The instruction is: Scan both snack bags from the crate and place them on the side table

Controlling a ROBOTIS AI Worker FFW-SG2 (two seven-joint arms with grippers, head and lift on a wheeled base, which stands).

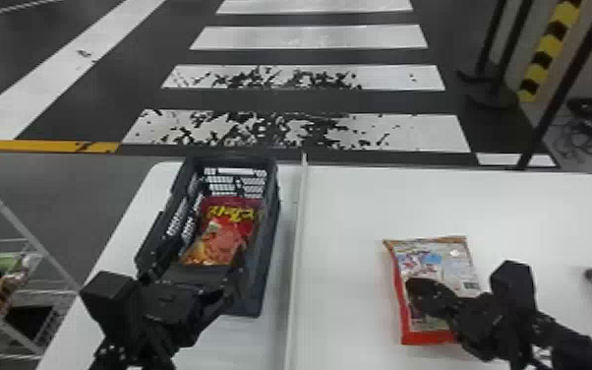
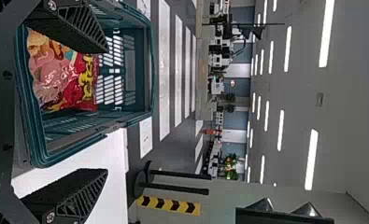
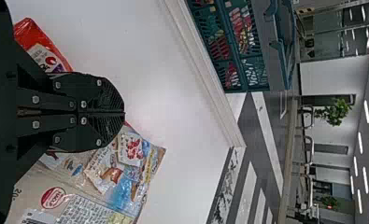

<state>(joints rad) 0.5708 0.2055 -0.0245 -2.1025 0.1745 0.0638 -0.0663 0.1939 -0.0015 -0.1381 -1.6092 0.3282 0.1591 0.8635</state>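
One snack bag is out of the crate: in the head view the pale bag (image 1: 450, 263) lies at 4 o'clock on the worktop (image 1: 354, 206), right of the divider (image 1: 297, 236). The red bag (image 1: 223, 231) is in the crate (image 1: 270, 216) towards 8 o'clock, so it is left to lift out and place. Whether either has been scanned, I cannot tell.

The pale bag's long axis runs nearly 12 to 6, leaning slightly towards 11 and 5, its barcode side up. The red bag runs about 1 to 7, lettered end at 1.

The left claw (image 2: 107, 109) is wide and empty at the crate's near end; the right claw (image 3: 124, 112) is closed up, above the pale bag, gripping nothing.
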